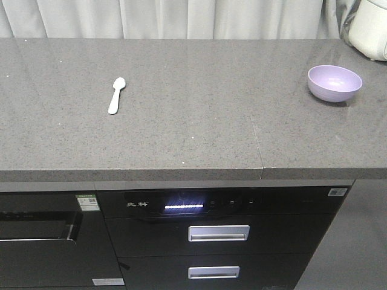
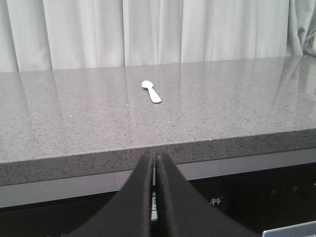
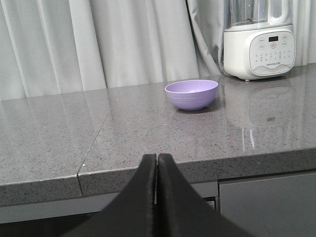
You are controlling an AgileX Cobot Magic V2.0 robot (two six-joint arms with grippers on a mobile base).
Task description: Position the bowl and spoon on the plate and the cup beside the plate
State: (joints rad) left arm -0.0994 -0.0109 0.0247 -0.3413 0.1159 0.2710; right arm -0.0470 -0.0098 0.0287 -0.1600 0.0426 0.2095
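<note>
spoon (image 2: 151,91) at 12 o'clock from left jaws, long axis 11–5, scoop far. bowl (image 3: 191,94) at 1 o'clock from right jaws. both jaws together, seemingly below surface (image 1: 199,121) edge. left arm nearer spoon.

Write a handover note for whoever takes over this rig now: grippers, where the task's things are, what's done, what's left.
Left gripper shut, empty, short of the counter edge. Right gripper the same.
Spoon lies on the counter's left part; bowl upright on its right, near a white appliance.
Plate and cup: in no view.
Done: nothing. Left: everything.
</note>
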